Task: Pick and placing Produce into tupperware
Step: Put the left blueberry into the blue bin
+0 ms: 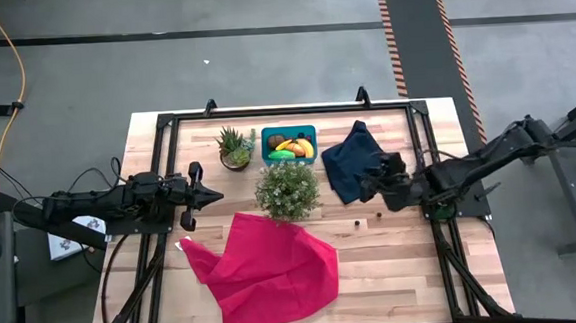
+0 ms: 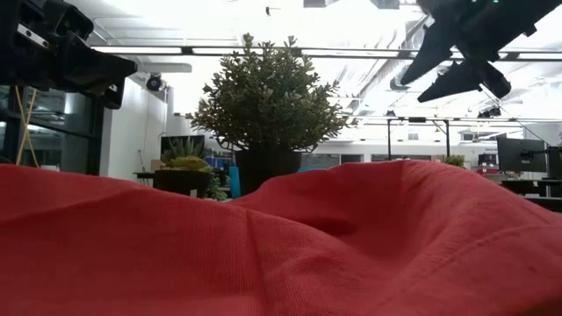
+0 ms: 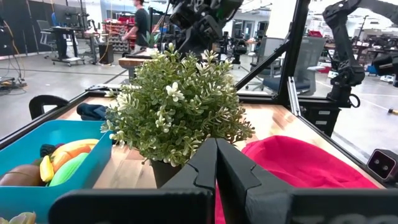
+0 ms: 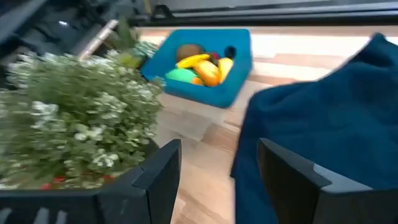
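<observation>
The teal tub (image 1: 288,131) stands at the table's far middle. It holds produce: a yellow banana (image 4: 193,61), a brown oval (image 4: 189,51), a green piece (image 4: 180,75) and orange pieces (image 4: 209,72). Two tiny dark bits (image 1: 356,220) (image 1: 379,216) lie on the bare wood near the right arm. My right gripper (image 4: 217,177) hovers open and empty over the near edge of the navy cloth (image 1: 353,162), raised above the table (image 2: 457,75). My left gripper (image 1: 213,195) is shut and empty, left of the bushy plant, pointing at it (image 3: 216,163).
A bushy potted plant (image 1: 288,190) stands mid-table between the two grippers, just near of the tub. A small spiky potted plant (image 1: 234,148) sits left of the tub. A red cloth (image 1: 264,268) lies rumpled on the near half. A person walks in the room beyond (image 3: 142,22).
</observation>
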### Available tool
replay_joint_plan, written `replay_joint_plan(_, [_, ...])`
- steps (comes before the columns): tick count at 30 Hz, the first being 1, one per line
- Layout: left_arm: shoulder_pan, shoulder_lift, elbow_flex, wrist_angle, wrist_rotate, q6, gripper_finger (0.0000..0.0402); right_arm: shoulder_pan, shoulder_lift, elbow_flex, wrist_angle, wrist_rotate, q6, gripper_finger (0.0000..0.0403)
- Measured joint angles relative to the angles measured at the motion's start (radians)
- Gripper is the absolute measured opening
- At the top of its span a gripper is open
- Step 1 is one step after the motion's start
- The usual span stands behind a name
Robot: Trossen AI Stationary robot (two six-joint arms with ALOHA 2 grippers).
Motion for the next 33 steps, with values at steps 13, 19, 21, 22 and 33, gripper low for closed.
replay_joint_plan(13, [0.000, 0.000, 0.000, 0.000, 0.000, 0.000, 0.0001, 0.021, 0.285, 0.273, -0.417, 0.079, 0.368, 0.0179])
replay_joint_plan(19, [0.000, 0.000, 0.000, 0.000, 0.000, 0.000, 0.0001, 0.115, 0.367, 0.332, -0.603, 0.126, 0.674, 0.0179])
replay_joint_plan(21, [0.000, 0.000, 0.000, 0.000, 0.000, 0.000, 0.0001, 0.135, 0.393, 0.350, -0.638, 0.129, 0.749, 0.0179])
replay_joint_plan(22, [0.000, 0.000, 0.000, 0.000, 0.000, 0.000, 0.0001, 0.143, 0.407, 0.358, -0.654, 0.130, 0.775, 0.0179])
replay_joint_plan(33, [0.000, 0.000, 0.000, 0.000, 0.000, 0.000, 0.0001, 0.194, 0.567, 0.465, -0.834, 0.090, 0.954, 0.0179])
